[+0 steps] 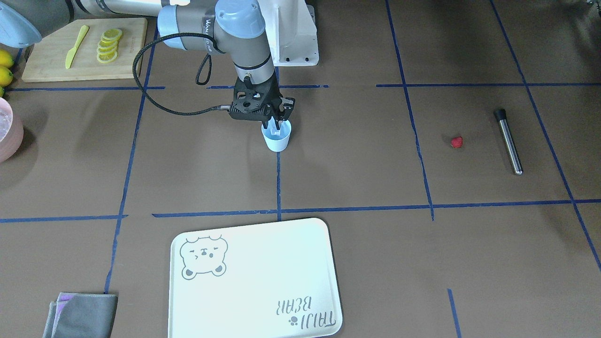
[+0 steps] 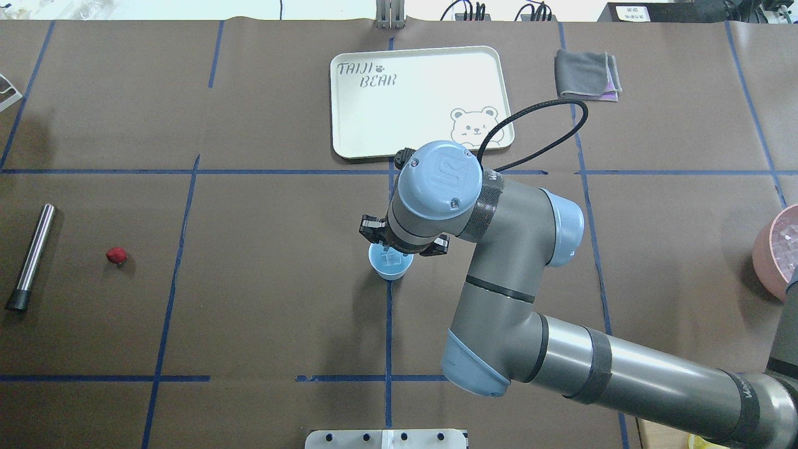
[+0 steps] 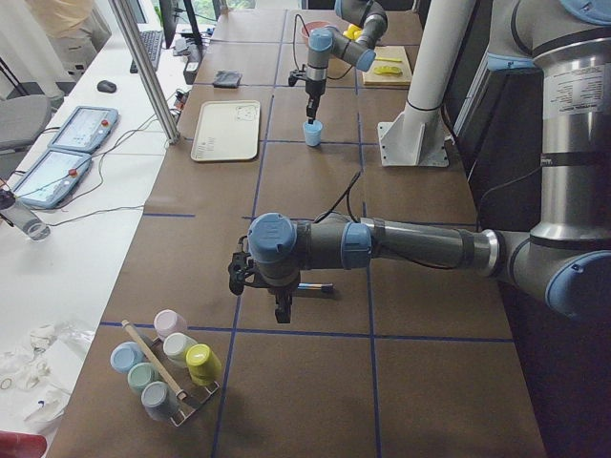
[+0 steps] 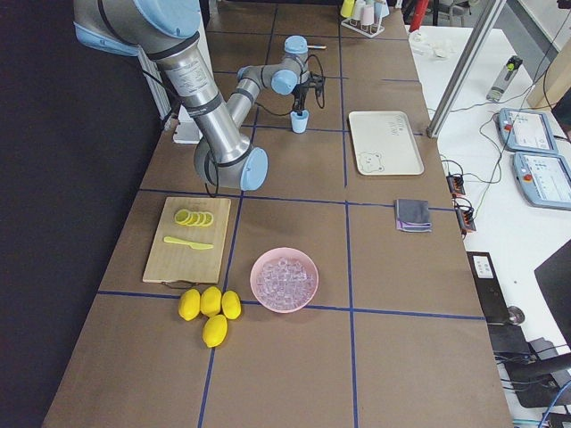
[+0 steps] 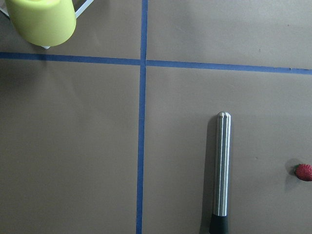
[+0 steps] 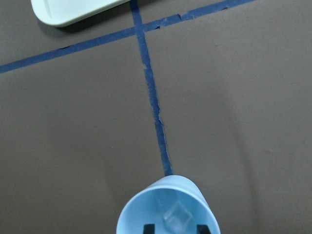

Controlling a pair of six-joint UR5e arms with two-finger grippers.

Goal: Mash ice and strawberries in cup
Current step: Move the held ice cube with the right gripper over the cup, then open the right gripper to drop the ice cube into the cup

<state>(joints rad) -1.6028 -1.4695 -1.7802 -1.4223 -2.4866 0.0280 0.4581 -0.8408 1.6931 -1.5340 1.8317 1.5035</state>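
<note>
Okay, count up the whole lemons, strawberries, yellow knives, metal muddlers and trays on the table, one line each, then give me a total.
whole lemons: 4
strawberries: 1
yellow knives: 1
metal muddlers: 1
trays: 1
Total: 8

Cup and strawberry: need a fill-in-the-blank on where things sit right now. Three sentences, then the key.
1. The cup under the right gripper holds one lump of ___.
2. The strawberry lies on the ___, beside the metal rod, not in the cup.
3. The lemon slices lie on the wooden ___.
Missing words: ice; table; board.
</note>
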